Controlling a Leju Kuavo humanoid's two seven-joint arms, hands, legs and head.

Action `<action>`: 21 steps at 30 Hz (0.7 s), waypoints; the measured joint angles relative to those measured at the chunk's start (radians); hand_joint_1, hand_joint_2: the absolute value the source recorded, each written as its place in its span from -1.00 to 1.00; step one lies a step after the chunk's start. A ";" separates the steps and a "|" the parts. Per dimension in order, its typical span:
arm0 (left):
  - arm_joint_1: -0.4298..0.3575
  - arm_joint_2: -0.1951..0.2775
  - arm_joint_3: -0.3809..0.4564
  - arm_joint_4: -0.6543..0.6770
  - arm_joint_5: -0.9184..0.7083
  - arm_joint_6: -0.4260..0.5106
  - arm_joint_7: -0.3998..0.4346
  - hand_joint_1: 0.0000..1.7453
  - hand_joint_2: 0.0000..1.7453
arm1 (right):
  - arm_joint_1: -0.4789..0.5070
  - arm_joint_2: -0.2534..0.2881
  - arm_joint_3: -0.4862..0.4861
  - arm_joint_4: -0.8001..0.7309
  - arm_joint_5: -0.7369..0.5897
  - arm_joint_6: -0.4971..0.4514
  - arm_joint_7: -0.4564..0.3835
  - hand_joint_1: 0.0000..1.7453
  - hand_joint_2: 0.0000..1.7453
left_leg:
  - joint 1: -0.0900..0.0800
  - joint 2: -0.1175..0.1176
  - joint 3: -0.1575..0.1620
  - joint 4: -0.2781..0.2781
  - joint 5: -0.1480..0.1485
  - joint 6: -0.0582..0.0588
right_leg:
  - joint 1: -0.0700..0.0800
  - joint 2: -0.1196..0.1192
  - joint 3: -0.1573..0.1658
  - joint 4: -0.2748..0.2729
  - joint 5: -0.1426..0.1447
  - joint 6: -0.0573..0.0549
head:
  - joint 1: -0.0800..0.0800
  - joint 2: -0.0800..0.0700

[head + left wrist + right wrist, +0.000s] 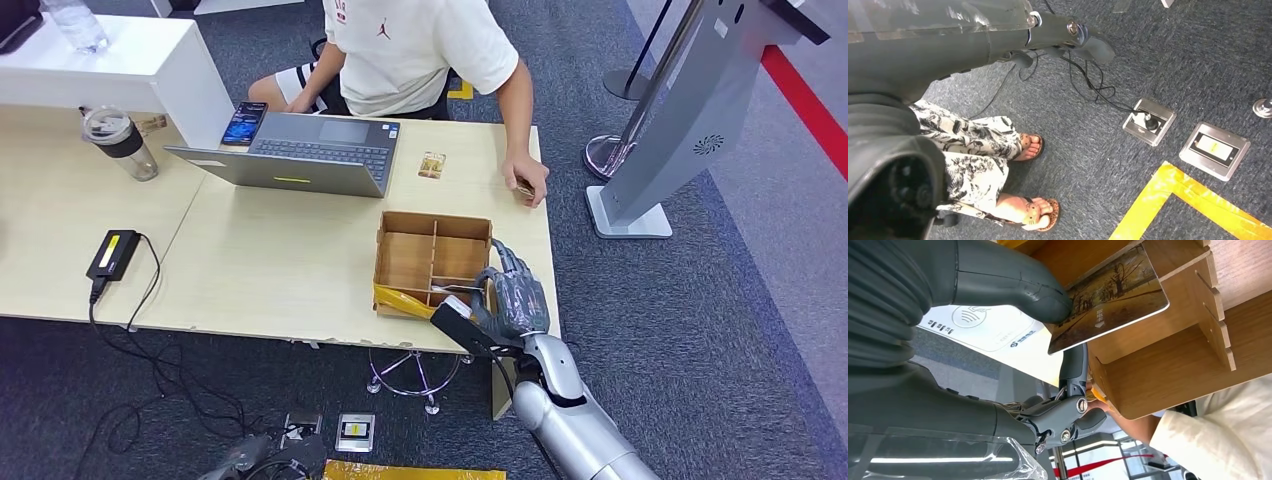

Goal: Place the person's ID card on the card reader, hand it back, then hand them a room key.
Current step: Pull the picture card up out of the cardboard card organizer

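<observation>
My right hand (510, 298) reaches into the near right corner of an open wooden divider box (433, 262) at the table's front edge. Its thumb (1013, 287) and a finger pinch a room key card (1110, 297) printed with a tree-lined avenue, held against the box's partitions. A white card reader (978, 325) with a contactless mark lies just behind the thumb. Another small card (432, 165) lies flat on the table beside the laptop. My left hand (1068, 35) hangs over the floor, fingers extended and holding nothing.
A person in a white shirt (410, 45) sits across the table, one hand (527, 185) resting near its right edge. An open laptop (300, 150), a phone (244, 123), a tumbler (120, 142) and a power brick (113, 253) lie to the left. A grey kiosk (690, 110) stands right of the table.
</observation>
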 joint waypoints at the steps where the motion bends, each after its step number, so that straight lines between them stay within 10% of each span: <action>1: 0.001 0.000 0.001 0.000 -0.004 0.000 0.000 -1.00 -1.00 | 0.001 0.000 0.000 -0.001 -0.001 0.000 0.000 0.98 1.00 | 0.000 0.000 0.000 0.000 0.000 0.000 | 0.000 0.000 0.000 0.000 0.000 0.000 | 0.000 0.000; 21: 0.015 -0.012 0.048 -0.001 -0.059 -0.012 -0.015 -1.00 -1.00 | -0.024 -0.011 -0.009 -0.106 -0.128 -0.018 -0.089 1.00 1.00 | 0.000 0.000 0.000 0.000 0.000 0.000 | 0.000 0.000 0.000 0.000 0.000 0.000 | 0.000 0.000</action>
